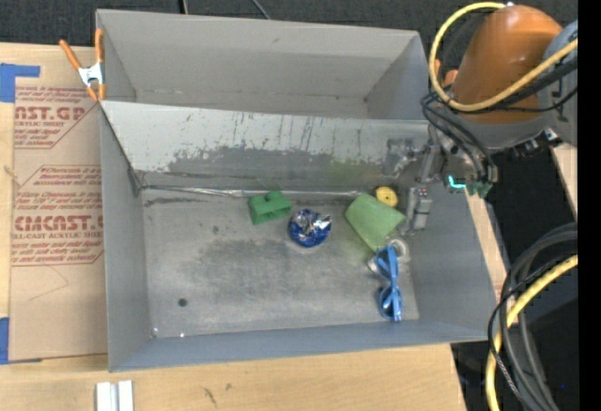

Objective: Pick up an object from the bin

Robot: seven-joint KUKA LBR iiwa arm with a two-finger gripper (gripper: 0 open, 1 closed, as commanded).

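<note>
The gripper (419, 208) is observed just right of the pale green wedge (373, 220), judged positioned for a grasp there. The jaw state cannot be told.

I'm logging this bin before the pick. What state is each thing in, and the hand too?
Green block: flat at the back, alone.
Blue and white ball: resting loose in the middle.
Pale green pad: lying right of the ball.
Yellow piece: tucked behind the pad.
Blue plastic thing: lying front right, untouched.
Hand: low at right, beside the yellow piece.
</note>
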